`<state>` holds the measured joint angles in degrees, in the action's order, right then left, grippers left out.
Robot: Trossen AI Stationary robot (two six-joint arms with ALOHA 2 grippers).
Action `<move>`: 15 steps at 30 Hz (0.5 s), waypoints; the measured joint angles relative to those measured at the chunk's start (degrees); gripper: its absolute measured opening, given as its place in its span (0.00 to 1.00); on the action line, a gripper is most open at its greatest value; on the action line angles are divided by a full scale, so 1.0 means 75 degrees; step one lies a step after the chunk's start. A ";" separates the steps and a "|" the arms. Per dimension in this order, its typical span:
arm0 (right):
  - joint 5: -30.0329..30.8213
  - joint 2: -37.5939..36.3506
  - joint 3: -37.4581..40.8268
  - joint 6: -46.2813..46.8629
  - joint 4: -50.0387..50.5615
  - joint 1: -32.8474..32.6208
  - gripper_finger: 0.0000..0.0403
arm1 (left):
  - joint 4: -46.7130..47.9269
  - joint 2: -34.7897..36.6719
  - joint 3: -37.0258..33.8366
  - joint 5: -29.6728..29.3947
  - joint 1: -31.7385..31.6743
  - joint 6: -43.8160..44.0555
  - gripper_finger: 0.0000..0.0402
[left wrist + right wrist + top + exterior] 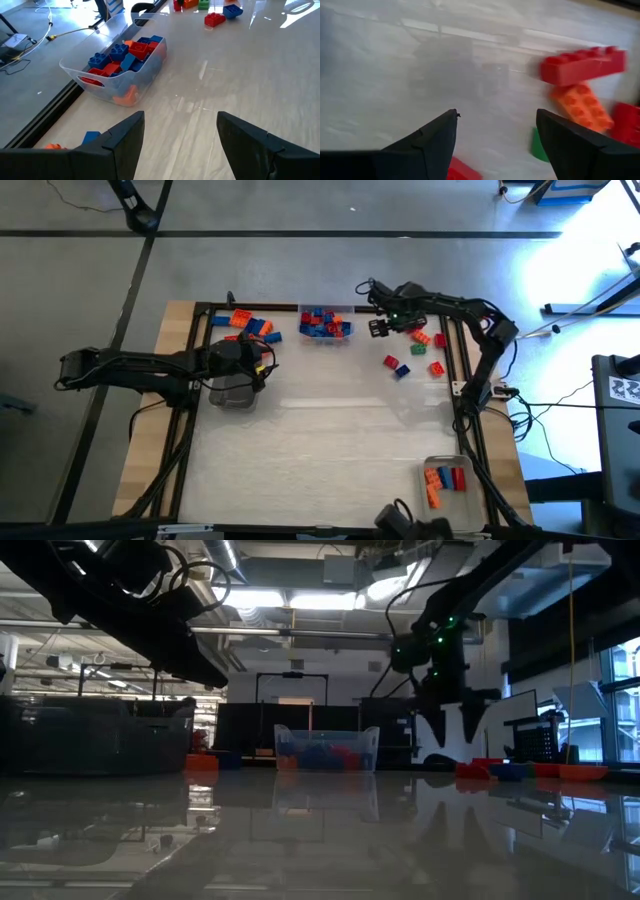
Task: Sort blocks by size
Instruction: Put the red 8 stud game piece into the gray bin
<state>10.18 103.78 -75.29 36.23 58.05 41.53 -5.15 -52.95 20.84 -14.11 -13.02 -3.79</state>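
Observation:
Loose blocks lie on the table in two clusters: red, orange and green ones at the far right, and orange and blue ones at the far left. My right gripper hangs open, pointing down, just left of the right cluster. Its wrist view shows a long red block, an orange block and a green block beside its empty fingers. My left gripper waits open at the left, empty, above a clear tray.
A clear tray of blue and red blocks stands at the far middle, also in the left wrist view. Another clear tray with orange, blue and red blocks sits at the near right. The table's middle is bare glossy surface.

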 joint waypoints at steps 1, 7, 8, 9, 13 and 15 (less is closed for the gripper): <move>-0.0048 0.0044 0.0000 0.0005 -0.0079 -0.0014 0.67 | 0.0000 0.0000 0.0000 0.0000 0.0000 0.0005 0.59; 0.0066 0.0223 0.0000 0.0109 -0.0380 0.0070 0.56 | 0.0003 -0.0006 0.0000 0.0000 0.0001 0.0003 0.59; 0.0079 0.0256 0.0000 0.0119 -0.0412 0.0079 0.52 | 0.0001 -0.0006 0.0000 -0.0001 0.0001 0.0000 0.59; 0.0088 0.0282 0.0000 0.0118 -0.0424 0.0081 0.48 | 0.0003 -0.0006 0.0000 0.0000 0.0000 0.0000 0.59; 0.0159 0.0297 -0.0022 -0.0228 -0.0226 0.0080 0.35 | 0.0015 -0.0006 0.0000 0.0000 0.0000 0.0000 0.59; 0.0185 0.0246 -0.0107 -0.0268 0.0159 0.0080 0.29 | 0.0007 -0.0006 0.0000 0.0000 0.0002 -0.0003 0.59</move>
<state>11.57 105.63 -76.09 34.22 59.24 42.13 -5.10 -52.99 20.84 -14.11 -13.00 -3.81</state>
